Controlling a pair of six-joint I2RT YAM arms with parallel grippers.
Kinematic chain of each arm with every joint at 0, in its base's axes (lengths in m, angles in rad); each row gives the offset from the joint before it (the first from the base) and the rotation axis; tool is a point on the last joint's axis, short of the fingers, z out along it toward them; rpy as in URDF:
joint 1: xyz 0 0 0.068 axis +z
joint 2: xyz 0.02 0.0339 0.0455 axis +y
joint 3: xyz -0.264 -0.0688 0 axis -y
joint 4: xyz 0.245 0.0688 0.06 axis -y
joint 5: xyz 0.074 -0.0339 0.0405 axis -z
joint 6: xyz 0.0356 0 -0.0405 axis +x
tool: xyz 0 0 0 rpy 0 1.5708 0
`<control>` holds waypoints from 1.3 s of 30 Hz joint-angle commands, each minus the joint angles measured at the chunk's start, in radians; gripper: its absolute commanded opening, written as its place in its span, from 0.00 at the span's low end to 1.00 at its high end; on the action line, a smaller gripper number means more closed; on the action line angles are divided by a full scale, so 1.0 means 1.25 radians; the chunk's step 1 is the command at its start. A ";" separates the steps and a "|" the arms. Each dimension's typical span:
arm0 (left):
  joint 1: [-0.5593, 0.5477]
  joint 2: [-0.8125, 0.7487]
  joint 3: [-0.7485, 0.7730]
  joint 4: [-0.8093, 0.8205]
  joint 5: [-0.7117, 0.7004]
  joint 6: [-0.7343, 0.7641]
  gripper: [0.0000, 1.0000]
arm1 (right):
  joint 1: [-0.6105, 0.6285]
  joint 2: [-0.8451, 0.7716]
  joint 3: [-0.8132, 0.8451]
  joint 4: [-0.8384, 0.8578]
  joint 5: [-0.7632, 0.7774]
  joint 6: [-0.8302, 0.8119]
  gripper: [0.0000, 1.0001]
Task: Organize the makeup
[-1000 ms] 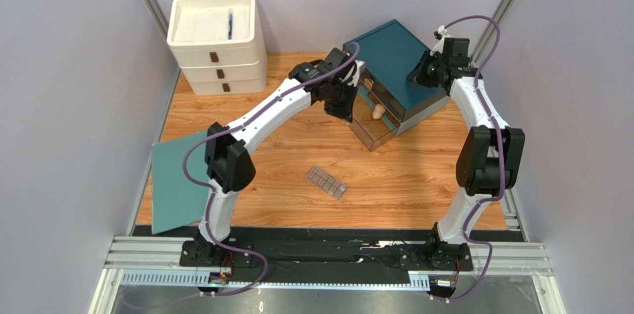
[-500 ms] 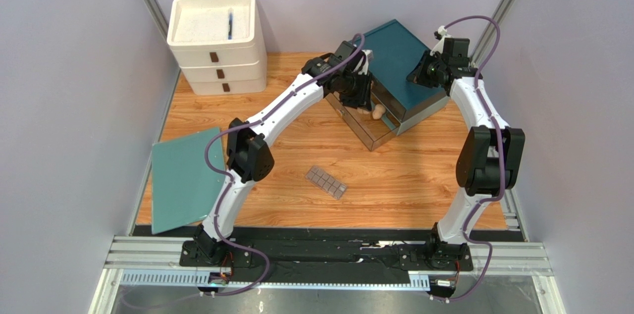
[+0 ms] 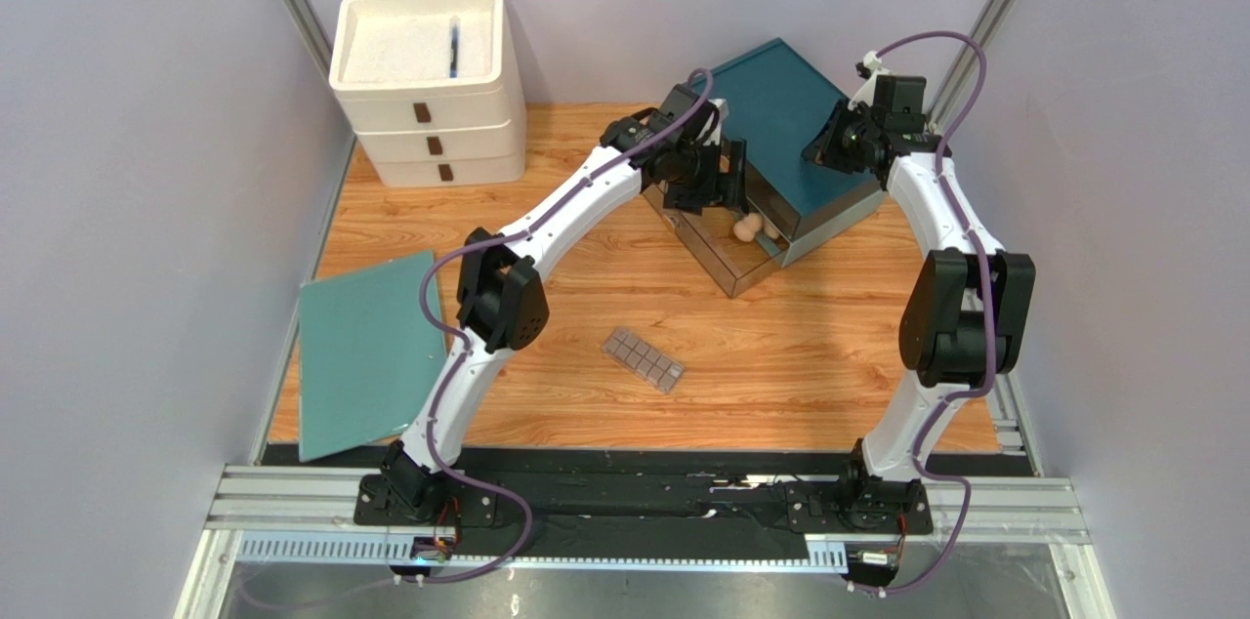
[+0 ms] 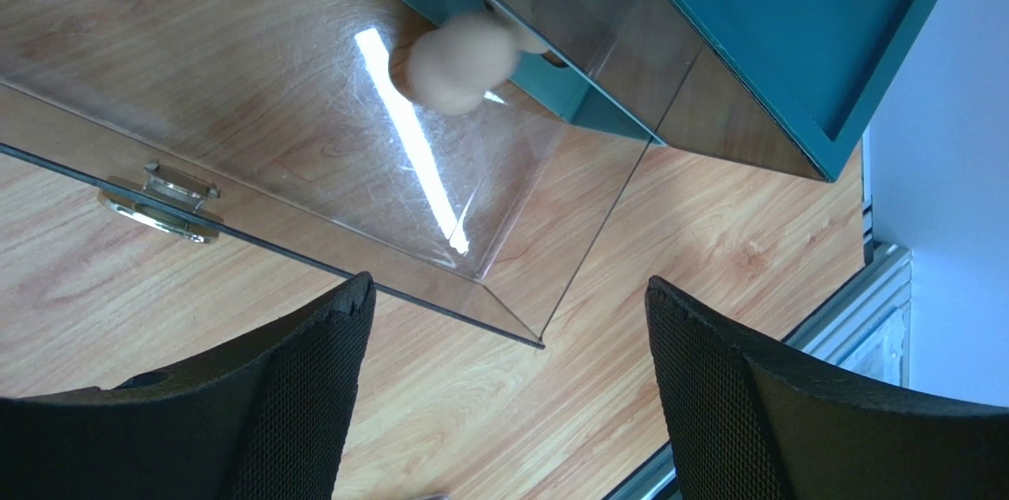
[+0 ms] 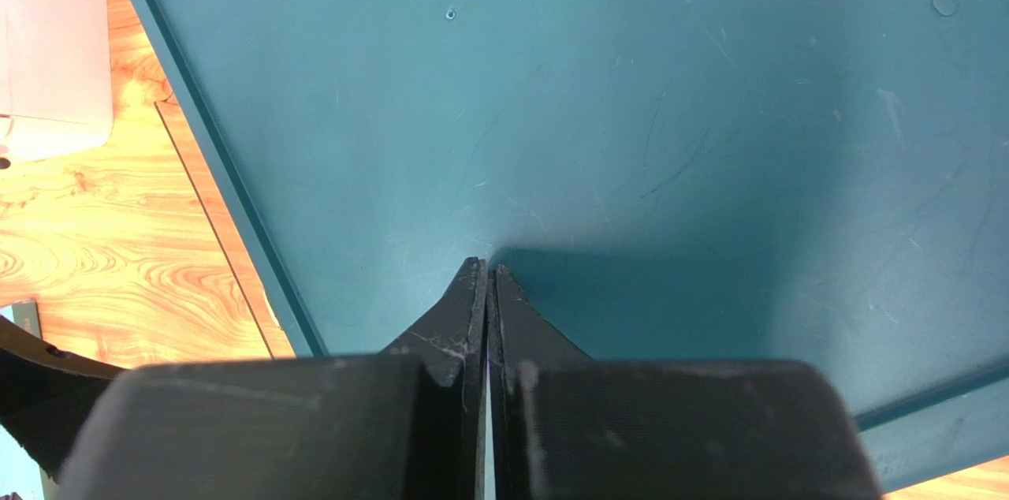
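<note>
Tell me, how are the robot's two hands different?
The left hand is wide open; the right hand is shut tight. The left hand hangs over the clear drawer with a beige sponge in it; the right hand is down at the teal box top. Both have black fingers.

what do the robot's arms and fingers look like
The left arm and right arm both have white links and bulky black joints. A purple cable loops along each. The left fingers are black with a mesh texture; the right fingers taper to points.
</note>
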 commanded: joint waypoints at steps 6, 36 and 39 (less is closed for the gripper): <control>0.010 -0.133 -0.118 0.000 0.002 0.129 0.88 | 0.011 0.041 -0.058 -0.219 0.001 -0.022 0.00; -0.187 -0.480 -0.850 0.167 0.012 1.038 0.86 | 0.013 0.009 -0.093 -0.221 0.028 -0.036 0.00; -0.200 -0.442 -0.853 0.159 0.034 1.086 0.85 | 0.011 0.003 -0.096 -0.224 0.032 -0.039 0.00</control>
